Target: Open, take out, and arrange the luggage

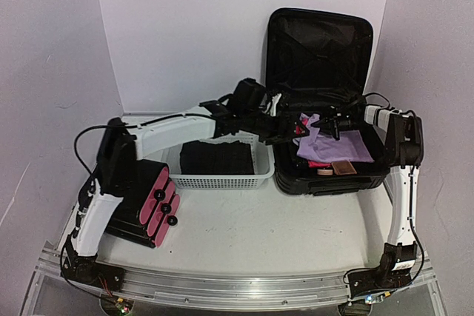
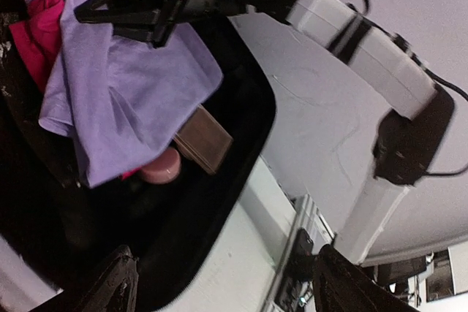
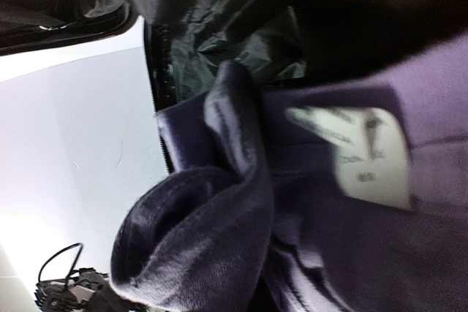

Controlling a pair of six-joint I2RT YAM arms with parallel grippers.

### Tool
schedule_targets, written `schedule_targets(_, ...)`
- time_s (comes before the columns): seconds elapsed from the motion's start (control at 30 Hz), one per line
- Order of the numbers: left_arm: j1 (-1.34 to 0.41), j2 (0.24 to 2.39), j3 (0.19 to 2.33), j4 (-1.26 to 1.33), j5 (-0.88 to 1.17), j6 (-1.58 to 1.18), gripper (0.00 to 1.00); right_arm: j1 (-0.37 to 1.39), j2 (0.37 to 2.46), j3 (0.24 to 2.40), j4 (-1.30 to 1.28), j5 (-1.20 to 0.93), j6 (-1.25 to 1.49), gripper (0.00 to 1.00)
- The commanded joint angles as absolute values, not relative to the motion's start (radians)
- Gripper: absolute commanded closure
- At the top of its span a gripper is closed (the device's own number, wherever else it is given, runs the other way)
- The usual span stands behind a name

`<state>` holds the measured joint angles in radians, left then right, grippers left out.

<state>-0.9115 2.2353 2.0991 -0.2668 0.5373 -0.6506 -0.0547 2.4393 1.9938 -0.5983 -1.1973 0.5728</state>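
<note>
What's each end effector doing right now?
Left end effector: open, holding nothing.
Right end effector: closed on the soft lilac fabric garment.

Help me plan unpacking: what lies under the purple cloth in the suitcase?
Inside the suitcase, peeking out beneath the purple cloth: a magenta cloth, a round pink item and a flat brown box. Anything under its middle is covered.

The left arm [image 1: 174,129] rises from its base, bends, and reaches level to the right. The left end effector [image 1: 285,134] has its fingers [image 2: 117,286] spread wide. The right arm [image 1: 401,190] stands upright, elbow bent leftward. The right end effector [image 1: 331,125] is pinched tight on a cloth [image 2: 124,100].
</note>
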Motion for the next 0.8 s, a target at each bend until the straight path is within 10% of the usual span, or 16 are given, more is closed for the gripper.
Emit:
schedule_targets(0.0,-0.919,2.428,2.358,-0.222,0.395,-0.703,0.16,-0.057,2.354,1.975,-0.584,-1.181,0.543,0.97)
schedule_targets(0.77,-0.99,2.74,2.586,-0.196,0.011,-0.621,0.13,-0.057,2.264,1.891,-0.588,-1.184,0.507,0.98)
